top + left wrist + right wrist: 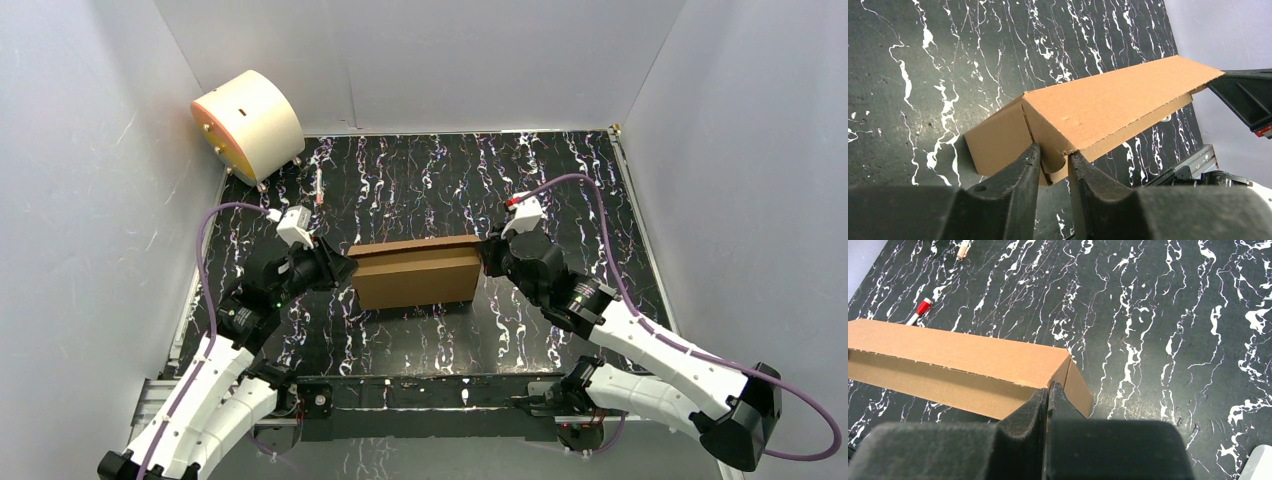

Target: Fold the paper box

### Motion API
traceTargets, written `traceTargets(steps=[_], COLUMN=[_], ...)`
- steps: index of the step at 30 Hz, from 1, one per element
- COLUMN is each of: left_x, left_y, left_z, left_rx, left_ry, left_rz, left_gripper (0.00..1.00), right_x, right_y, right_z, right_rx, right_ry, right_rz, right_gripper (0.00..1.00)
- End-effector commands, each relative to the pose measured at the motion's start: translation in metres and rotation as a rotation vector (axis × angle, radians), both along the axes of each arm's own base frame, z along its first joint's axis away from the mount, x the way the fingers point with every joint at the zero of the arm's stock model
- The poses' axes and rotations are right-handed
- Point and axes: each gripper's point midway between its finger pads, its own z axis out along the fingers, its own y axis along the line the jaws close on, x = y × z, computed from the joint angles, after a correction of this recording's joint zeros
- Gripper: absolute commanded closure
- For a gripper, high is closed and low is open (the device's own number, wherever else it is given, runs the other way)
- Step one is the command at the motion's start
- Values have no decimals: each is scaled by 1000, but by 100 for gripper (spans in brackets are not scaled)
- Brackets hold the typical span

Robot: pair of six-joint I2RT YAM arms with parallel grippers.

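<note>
Paper box (415, 272) lies between left tool (347, 268) and right tool (486, 256); drum (248, 122) behind, far left

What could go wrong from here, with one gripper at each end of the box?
1. The left gripper has its jaws parted around the left corner of the paper box. The lid's front edge shows a gap, so the lid may spring up.
2. The right gripper is shut at the right end, and whether it pinches cardboard is unclear. Any push or pull there could slide or pivot the box on the table.
</note>
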Motion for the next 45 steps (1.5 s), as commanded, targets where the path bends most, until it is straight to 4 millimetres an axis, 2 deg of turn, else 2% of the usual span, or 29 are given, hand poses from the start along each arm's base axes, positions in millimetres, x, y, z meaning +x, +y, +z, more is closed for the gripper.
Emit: traceTargets(steps=[1,3,8,14,17,20,24,30,36,41,45], left_x=[-26,-26,-29,-31,-25,-15,-1,19,37,39,36], left_y=[-2,-3,-1,3,7,10,15,16,11,9,7], left_z=[-24,-14,14,50,56,58,57,66,56,40,23], left_rx=[11,-7,-50,-124,-145,-150,-143,-162,-149,-146,-144], left_ry=[133,118,71,5,1,-1,1,-33,-9,27,64], left_rz=[-46,-47,-24,16,71,120,185,240,252,246,237], left_gripper=[70,63,46,27,18,15,14,15,24,34,40], right_x=[-35,-34,-34,-35,-34,-32,-23,-8,7,13,12], right_y=[2,0,-2,-2,-1,1,-1,-1,-1,0,1], right_z=[-55,-48,-22,10,27,43,55,64,63,61,44], right_rx=[-121,-114,-59,-3,32,77,125,213,252,295,272], right_ry=[174,156,102,73,61,43,26,15,0,-5,34], right_rz=[131,125,120,115,105,92,25,-80,-153,-184,-181], right_gripper=[92,87,64,44,34,26,21,20,26,31,34])
